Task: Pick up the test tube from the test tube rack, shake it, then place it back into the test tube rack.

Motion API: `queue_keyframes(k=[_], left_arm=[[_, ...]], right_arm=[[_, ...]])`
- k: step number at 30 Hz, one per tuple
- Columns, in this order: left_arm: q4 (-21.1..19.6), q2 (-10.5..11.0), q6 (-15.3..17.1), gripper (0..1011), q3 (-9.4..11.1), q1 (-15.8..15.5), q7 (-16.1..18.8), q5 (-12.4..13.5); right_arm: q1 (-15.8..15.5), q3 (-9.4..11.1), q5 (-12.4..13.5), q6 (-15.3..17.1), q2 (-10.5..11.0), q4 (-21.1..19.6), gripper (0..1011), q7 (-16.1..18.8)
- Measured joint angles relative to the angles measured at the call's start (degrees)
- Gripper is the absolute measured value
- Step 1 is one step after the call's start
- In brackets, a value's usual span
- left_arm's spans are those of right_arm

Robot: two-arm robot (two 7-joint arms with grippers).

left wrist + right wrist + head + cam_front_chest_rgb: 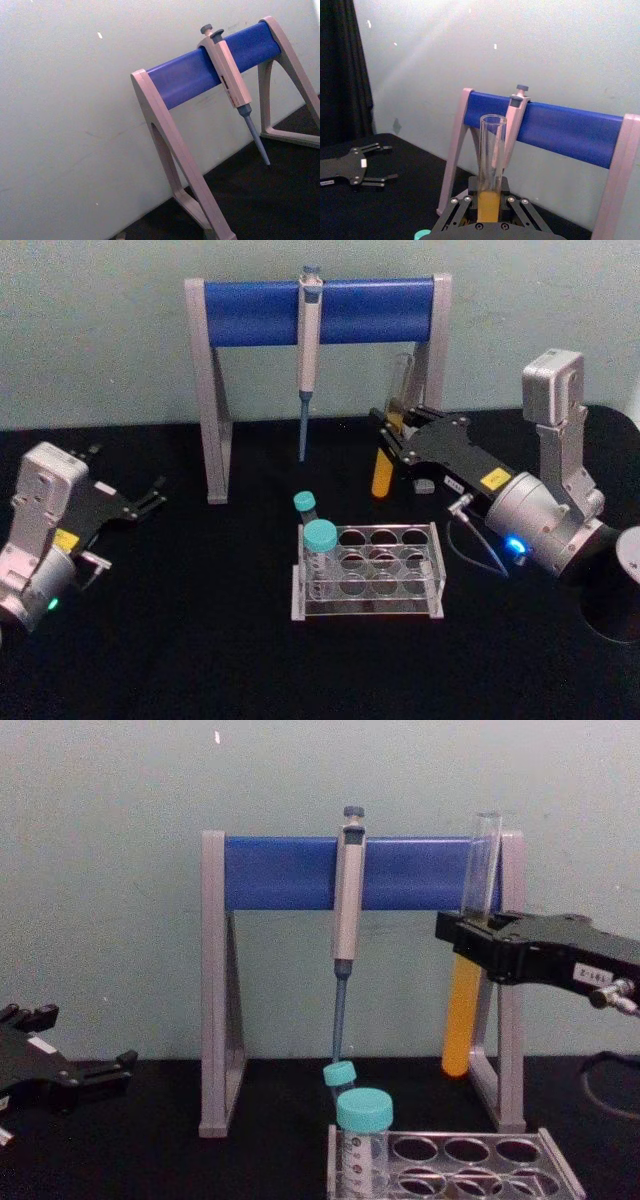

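The test tube (383, 472) is a long clear glass tube with orange-yellow liquid in its lower half. It hangs upright in the air, behind and above the right end of the test tube rack (366, 609). My right gripper (392, 436) is shut on the test tube (462, 1010) at about mid-length, level with the top of the liquid. The right wrist view shows the test tube (491, 150) rising between the jaws. The clear test tube rack (556, 1162) stands on the black table. My left gripper (132, 472) rests open at the far left, well away from both.
A grey-and-blue pipette stand (250, 310) with a hanging pipette (307, 360) stands behind the rack, close behind the held tube. Two teal-capped tubes (320, 545) sit at the rack's left end. A cable (478, 545) loops beside my right arm.
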Motion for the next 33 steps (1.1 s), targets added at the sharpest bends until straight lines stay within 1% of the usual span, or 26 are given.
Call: queue_keyframes(k=[10,33], left_arm=[[0.00,0.00,0.00,1001,0.00,0.00,0.00,0.00],[0.00,0.00,0.00,1001,0.00,0.00,0.00,0.00]], right_arm=[[-0.24,0.69,-1.09,1.25,-0.14,-0.66,232,-0.69],[-0.47,1.19,-1.32,1.71,-0.57,-0.72,232,-0.34]])
